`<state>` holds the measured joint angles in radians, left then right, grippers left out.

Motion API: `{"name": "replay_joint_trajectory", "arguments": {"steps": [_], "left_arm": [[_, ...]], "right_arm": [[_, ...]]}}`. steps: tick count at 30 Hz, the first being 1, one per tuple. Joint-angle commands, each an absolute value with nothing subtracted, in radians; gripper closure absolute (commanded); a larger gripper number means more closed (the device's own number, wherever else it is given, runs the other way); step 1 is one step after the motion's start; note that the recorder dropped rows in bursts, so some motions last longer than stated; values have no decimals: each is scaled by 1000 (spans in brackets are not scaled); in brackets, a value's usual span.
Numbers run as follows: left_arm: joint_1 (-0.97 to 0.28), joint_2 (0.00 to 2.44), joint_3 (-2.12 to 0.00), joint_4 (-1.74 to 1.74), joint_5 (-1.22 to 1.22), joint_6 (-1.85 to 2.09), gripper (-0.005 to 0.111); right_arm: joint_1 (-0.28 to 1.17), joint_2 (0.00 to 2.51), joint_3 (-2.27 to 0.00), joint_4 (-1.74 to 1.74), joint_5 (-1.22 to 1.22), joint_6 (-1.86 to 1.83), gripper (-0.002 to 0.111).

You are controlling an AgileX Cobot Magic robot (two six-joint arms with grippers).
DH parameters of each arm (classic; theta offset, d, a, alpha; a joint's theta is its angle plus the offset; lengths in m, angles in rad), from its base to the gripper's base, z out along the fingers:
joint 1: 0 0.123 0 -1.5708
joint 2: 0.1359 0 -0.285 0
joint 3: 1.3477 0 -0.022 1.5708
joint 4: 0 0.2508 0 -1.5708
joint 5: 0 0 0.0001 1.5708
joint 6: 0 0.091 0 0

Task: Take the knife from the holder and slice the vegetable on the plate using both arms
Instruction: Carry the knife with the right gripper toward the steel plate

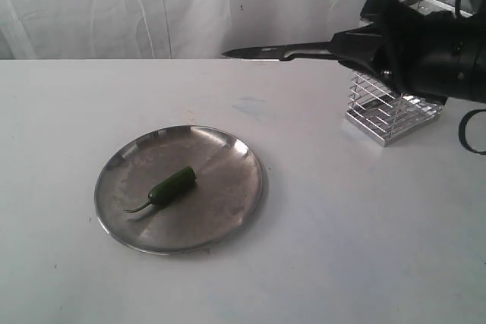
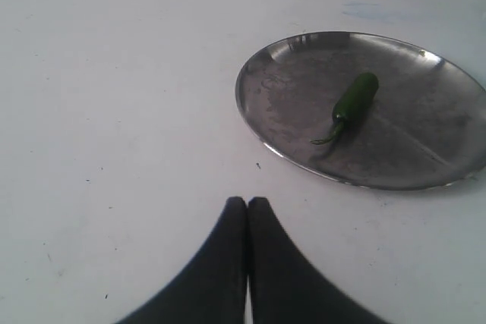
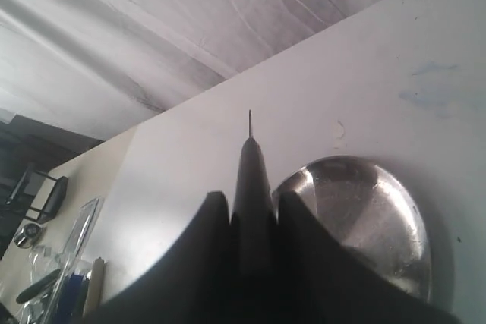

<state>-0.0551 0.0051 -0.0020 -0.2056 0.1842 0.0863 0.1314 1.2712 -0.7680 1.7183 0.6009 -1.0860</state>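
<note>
- Knife (image 1: 277, 52) sits clamped in the right gripper (image 1: 357, 49), held level high above the white table (image 1: 342, 248), blade tip toward the plate's side, clear of the holder (image 1: 391, 108).
- Holder of chrome wire stands on the table behind that gripper, well apart from the plate (image 1: 228, 210).
- Plate lies flat, carrying the vegetable (image 1: 173, 187) near its middle, stem curling outward.
- Left gripper (image 2: 247, 206) hangs well away from the plate, fingers pressed together, holding nothing.
</note>
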Motion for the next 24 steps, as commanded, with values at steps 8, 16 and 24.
{"name": "replay_joint_trajectory", "arguments": {"steps": [8, 16, 24], "left_arm": [[-62, 0, 0, -214, 179, 88, 107], [-62, 0, 0, -214, 179, 88, 107], [-62, 0, 0, -214, 179, 88, 107]], "right_arm": [[147, 1311, -731, 1744, 695, -1121, 108], [151, 1311, -736, 1744, 804, -1080, 108], [151, 1315, -834, 1744, 612, -985, 108]]}}
